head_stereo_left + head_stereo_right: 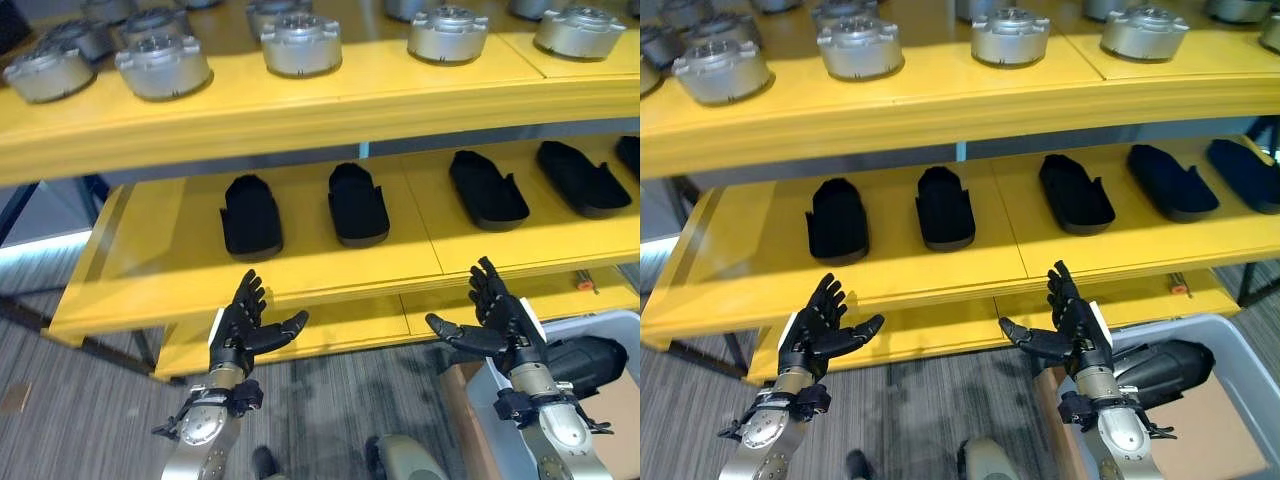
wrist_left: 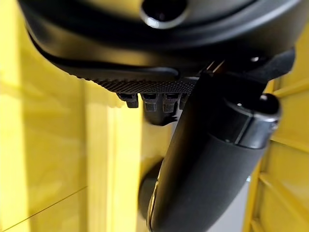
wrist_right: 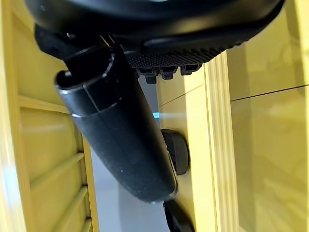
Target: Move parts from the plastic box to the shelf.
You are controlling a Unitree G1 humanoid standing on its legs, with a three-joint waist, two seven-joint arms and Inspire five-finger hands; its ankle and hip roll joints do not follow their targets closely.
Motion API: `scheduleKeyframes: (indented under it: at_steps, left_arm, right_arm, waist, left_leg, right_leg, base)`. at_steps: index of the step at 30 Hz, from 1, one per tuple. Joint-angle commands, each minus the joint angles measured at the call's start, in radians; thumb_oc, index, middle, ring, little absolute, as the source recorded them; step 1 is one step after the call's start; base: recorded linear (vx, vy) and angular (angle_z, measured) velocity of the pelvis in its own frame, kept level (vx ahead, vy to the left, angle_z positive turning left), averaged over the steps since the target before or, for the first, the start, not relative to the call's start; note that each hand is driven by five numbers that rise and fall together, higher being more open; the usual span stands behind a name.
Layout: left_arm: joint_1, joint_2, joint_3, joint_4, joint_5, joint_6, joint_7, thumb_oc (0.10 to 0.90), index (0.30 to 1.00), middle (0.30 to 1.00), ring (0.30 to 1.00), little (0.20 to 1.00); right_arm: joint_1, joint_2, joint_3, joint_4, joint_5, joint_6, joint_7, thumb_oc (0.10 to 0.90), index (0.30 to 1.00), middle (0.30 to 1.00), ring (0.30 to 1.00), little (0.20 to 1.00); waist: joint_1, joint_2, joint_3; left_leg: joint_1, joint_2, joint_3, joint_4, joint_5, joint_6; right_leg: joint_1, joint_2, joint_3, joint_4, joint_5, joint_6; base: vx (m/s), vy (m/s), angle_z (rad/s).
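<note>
We see a wide yellow metal shelf unit [image 1: 300, 110] across the upper part of the scene, with at least three tiers. On its top tier stands a row of round silver-grey metal motor housings [image 1: 300, 42]. On the middle tier [image 1: 170, 265] lie long black moulded parts [image 1: 358, 204], set side by side and apart from each other. At the lower right, on the floor, we find a pale grey plastic box [image 1: 1230, 345]; in it a black rounded part [image 1: 1160, 368] lies on brown cardboard, just beside the right wrist. In front of the middle tier's edge we see the left hand [image 1: 240, 330] raised with palm inward, fingers straight and spread, thumb out, holding nothing. The right hand [image 1: 1072, 332] mirrors it on the other side, fingers straight and thumb out, likewise empty, above the box's near corner.
</note>
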Motion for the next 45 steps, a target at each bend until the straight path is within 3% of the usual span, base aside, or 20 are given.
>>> scheduleKeyframes:
  at_steps: [1, 3, 4, 5, 7, 9, 13, 21, 28, 30, 32, 33, 34, 35, 36, 38, 40, 42, 44, 45]
  left_arm:
    - [-0.085, 0.014, 0.076, -0.106, 0.01, -0.112, -0.028, 0.9, 1.0, 1.0, 1.0, 1.0]
    - [-0.06, -0.002, 0.089, -0.122, 0.02, -0.113, -0.033, 0.9, 1.0, 1.0, 1.0, 1.0]
    - [-0.06, -0.002, 0.089, -0.123, 0.02, -0.113, -0.033, 0.9, 1.0, 1.0, 1.0, 1.0]
    - [-0.042, -0.017, 0.095, -0.133, 0.035, -0.113, -0.038, 0.9, 1.0, 1.0, 1.0, 1.0]
    - [-0.038, -0.026, 0.096, -0.138, 0.03, -0.109, -0.041, 0.9, 1.0, 1.0, 1.0, 1.0]
    - [-0.028, -0.035, 0.093, -0.135, 0.022, -0.112, -0.053, 0.9, 1.0, 1.0, 1.0, 1.0]
    - [-0.033, -0.042, 0.081, -0.124, 0.016, -0.113, -0.05, 0.9, 1.0, 1.0, 1.0, 1.0]
    - [-0.005, -0.048, 0.094, -0.116, -0.006, -0.109, -0.044, 0.9, 1.0, 1.0, 1.0, 1.0]
    - [-0.002, -0.029, 0.104, -0.112, 0.001, -0.107, -0.036, 0.9, 1.0, 1.0, 1.0, 1.0]
    - [-0.017, -0.013, 0.099, -0.106, 0.014, -0.109, -0.023, 0.9, 1.0, 1.0, 1.0, 1.0]
    - [-0.032, 0.003, 0.097, -0.1, 0.021, -0.111, -0.013, 0.9, 1.0, 1.0, 1.0, 1.0]
    - [-0.035, 0.009, 0.099, -0.102, 0.026, -0.112, -0.008, 0.9, 1.0, 1.0, 1.0, 1.0]
    - [-0.036, 0.009, 0.1, -0.101, 0.026, -0.112, -0.008, 0.9, 1.0, 1.0, 1.0, 1.0]
    - [-0.032, 0.02, 0.123, -0.111, 0.033, -0.112, 0.006, 0.9, 1.0, 1.0, 1.0, 1.0]
    - [-0.011, 0.017, 0.143, -0.124, 0.032, -0.111, 0.013, 0.9, 1.0, 1.0, 1.0, 1.0]
    - [0.018, 0.009, 0.169, -0.141, 0.036, -0.105, 0.016, 0.9, 1.0, 1.0, 1.0, 1.0]
    - [0.037, -0.006, 0.204, -0.155, 0.038, -0.099, 0.017, 0.9, 1.0, 1.0, 1.0, 1.0]
    - [0.043, -0.011, 0.209, -0.161, 0.041, -0.097, 0.018, 0.9, 1.0, 1.0, 1.0, 1.0]
    - [0.046, -0.032, 0.211, -0.161, 0.047, -0.091, 0.009, 0.9, 1.0, 1.0, 1.0, 1.0]
    - [0.046, -0.032, 0.211, -0.161, 0.047, -0.091, 0.009, 0.9, 1.0, 1.0, 1.0, 1.0]
  right_arm:
    - [-0.073, -0.045, -0.029, -0.099, 0.009, -0.12, 0.017, 0.9, 1.0, 1.0, 1.0, 1.0]
    - [-0.082, -0.044, -0.011, -0.085, 0.005, -0.113, 0.031, 0.9, 1.0, 1.0, 1.0, 1.0]
    - [-0.082, -0.044, -0.011, -0.085, 0.005, -0.113, 0.031, 0.9, 1.0, 1.0, 1.0, 1.0]
    - [-0.092, -0.038, 0.002, -0.067, 0.001, -0.105, 0.041, 0.9, 1.0, 1.0, 1.0, 1.0]
    - [-0.113, -0.035, 0.011, -0.053, -0.007, -0.095, 0.04, 0.9, 1.0, 1.0, 1.0, 1.0]
    - [-0.113, -0.032, 0.001, -0.063, -0.001, -0.091, 0.05, 0.9, 1.0, 1.0, 1.0, 1.0]
    - [-0.096, -0.008, -0.012, -0.062, 0.024, -0.086, 0.048, 0.9, 1.0, 1.0, 1.0, 1.0]
    - [-0.119, 0.012, 0.009, -0.045, 0.027, -0.065, 0.047, 0.9, 1.0, 1.0, 1.0, 1.0]
    - [-0.109, 0.028, 0.012, -0.046, 0.035, -0.053, 0.048, 0.9, 1.0, 1.0, 1.0, 1.0]
    - [-0.109, 0.034, 0.014, -0.051, 0.035, -0.055, 0.042, 0.9, 1.0, 1.0, 1.0, 1.0]
    - [-0.116, 0.038, 0.025, -0.057, 0.034, -0.06, 0.038, 0.9, 1.0, 1.0, 1.0, 1.0]
    - [-0.119, 0.04, 0.033, -0.061, 0.031, -0.061, 0.039, 0.9, 1.0, 1.0, 1.0, 1.0]
    - [-0.12, 0.041, 0.033, -0.061, 0.031, -0.061, 0.039, 0.9, 1.0, 1.0, 1.0, 1.0]
    - [-0.136, 0.049, 0.057, -0.053, 0.021, -0.063, 0.029, 0.9, 1.0, 1.0, 1.0, 1.0]
    - [-0.146, 0.056, 0.069, -0.047, 0.017, -0.064, 0.026, 0.9, 1.0, 1.0, 1.0, 1.0]
    - [-0.157, 0.056, 0.078, -0.039, 0.007, -0.054, 0.028, 0.9, 1.0, 1.0, 1.0, 1.0]
    - [-0.16, 0.059, 0.068, -0.037, 0.001, -0.039, 0.036, 0.9, 1.0, 1.0, 1.0, 1.0]
    - [-0.157, 0.057, 0.063, -0.043, 0.003, -0.036, 0.038, 0.9, 1.0, 1.0, 1.0, 1.0]
    - [-0.136, 0.056, 0.045, -0.052, 0.005, -0.03, 0.043, 0.9, 1.0, 1.0, 1.0, 1.0]
    - [-0.136, 0.056, 0.045, -0.052, 0.005, -0.03, 0.043, 0.9, 1.0, 1.0, 1.0, 1.0]
  waist:
    - [-0.01, 0.011, -0.031]
    - [0.006, 0.015, -0.038]
    - [0.006, 0.016, -0.04]
    - [0.026, 0.019, -0.045]
    - [0.043, 0.021, -0.045]
    - [0.038, 0.022, -0.043]
    - [0.03, 0.024, -0.07]
    - [0.044, 0.001, -0.078]
    - [0.032, -0.012, -0.057]
    - [0.016, -0.014, -0.031]
    - [0.015, -0.016, -0.007]
    - [0.024, -0.015, 0.002]
    - [0.025, -0.015, 0.0]
    - [0.06, -0.006, 0.016]
    - [0.082, 0.004, 0.019]
    - [0.098, 0.004, 0.023]
    - [0.105, -0.003, 0.012]
    - [0.105, -0.01, 0.01]
    - [0.098, -0.036, -0.014]
    - [0.099, -0.036, -0.015]
  left_leg:
    - [-0.002, -0.098, -0.135, 0.022, -0.113, -0.033]
    - [0.002, -0.202, -0.224, 0.014, -0.172, 0.002]
    - [-0.001, -0.202, -0.224, 0.014, -0.17, 0.002]
    - [-0.006, -0.293, -0.339, 0.014, -0.193, 0.034]
    - [-0.023, -0.358, -0.42, 0.01, -0.181, 0.048]
    - [-0.009, -0.345, -0.405, 0.005, -0.183, 0.051]
    - [0.017, -0.324, -0.355, -0.063, -0.168, 0.048]
    - [0.049, -0.321, -0.275, -0.075, -0.195, 0.082]
    - [0.063, -0.315, -0.183, -0.064, -0.223, 0.109]
    - [0.064, -0.307, -0.152, -0.058, -0.231, 0.117]
    - [0.065, -0.298, -0.126, -0.053, -0.237, 0.12]
    - [0.069, -0.288, -0.104, -0.053, -0.242, 0.119]
    - [0.064, -0.287, -0.103, -0.053, -0.24, 0.118]
    - [0.082, -0.26, -0.054, -0.044, -0.258, 0.109]
    - [0.091, -0.24, -0.015, -0.037, -0.271, 0.108]
    - [0.123, -0.227, 0.039, -0.04, -0.288, 0.107]
    - [0.164, -0.239, 0.063, -0.042, -0.329, 0.109]
    - [0.174, -0.243, 0.073, -0.042, -0.337, 0.11]
    - [0.172, -0.261, 0.097, -0.034, -0.337, 0.105]
    - [0.17, -0.261, 0.098, -0.033, -0.337, 0.105]
  right_leg:
    - [0.208, -0.011, 0.075, -0.337, 0.11, 0.106]
    - [0.224, 0.013, 0.111, -0.383, 0.129, 0.104]
    - [0.222, 0.014, 0.111, -0.386, 0.133, 0.105]
    - [0.222, 0.042, 0.155, -0.4, 0.149, 0.1]
    - [0.22, 0.068, 0.197, -0.415, 0.162, 0.1]
    - [0.225, 0.082, 0.23, -0.427, 0.174, 0.102]
    - [0.23, 0.065, 0.225, -0.498, 0.21, 0.12]
    - [0.228, 0.057, 0.287, -0.495, 0.233, 0.152]
    - [0.185, 0.07, 0.379, -0.425, 0.234, 0.183]
    - [0.137, 0.08, 0.386, -0.344, 0.223, 0.203]
    - [0.1, 0.077, 0.329, -0.273, 0.204, 0.213]
    - [0.078, 0.05, 0.245, -0.241, 0.195, 0.212]
    - [0.073, 0.051, 0.246, -0.242, 0.199, 0.212]
    - [0.082, -0.065, 0.008, -0.23, 0.176, 0.204]
    - [0.091, -0.143, -0.121, -0.223, 0.183, 0.19]
    - [0.105, -0.209, -0.209, -0.243, 0.213, 0.199]
    - [0.11, -0.254, -0.219, -0.249, 0.264, 0.244]
    - [0.12, -0.261, -0.222, -0.271, 0.283, 0.253]
    - [0.184, -0.241, -0.221, -0.404, 0.319, 0.251]
    - [0.183, -0.24, -0.22, -0.407, 0.321, 0.25]
  base:
    - [0.02, -0.104, 0.17]
    - [0.03, -0.069, -0.35]
    - [0.07, -0.046, -0.77]
    - [0.03, -0.03, -0.94]
    - [0.03, 0.001, -1.41]
    - [0.02, 0.078, -1.24]
    - [0.01, 0.145, -0.43]
    - [0.02, 0.122, -0.43]
    - [-0.02, 0.135, -0.47]
    - [-0.07, 0.126, -0.56]
    - [-0.1, 0.094, -0.55]
    - [-0.07, 0.056, -0.63]
    - [-0.03, 0.034, -0.73]
    - [0.0, 0.032, -0.84]
    - [0.01, 0.043, -1.1]
    - [0.07, 0.05, -1.34]
    - [0.15, 0.025, -1.17]
    - [0.07, -0.032, -0.87]
    - [0.03, -0.138, -0.49]
    - [0.02, -0.175, -0.35]
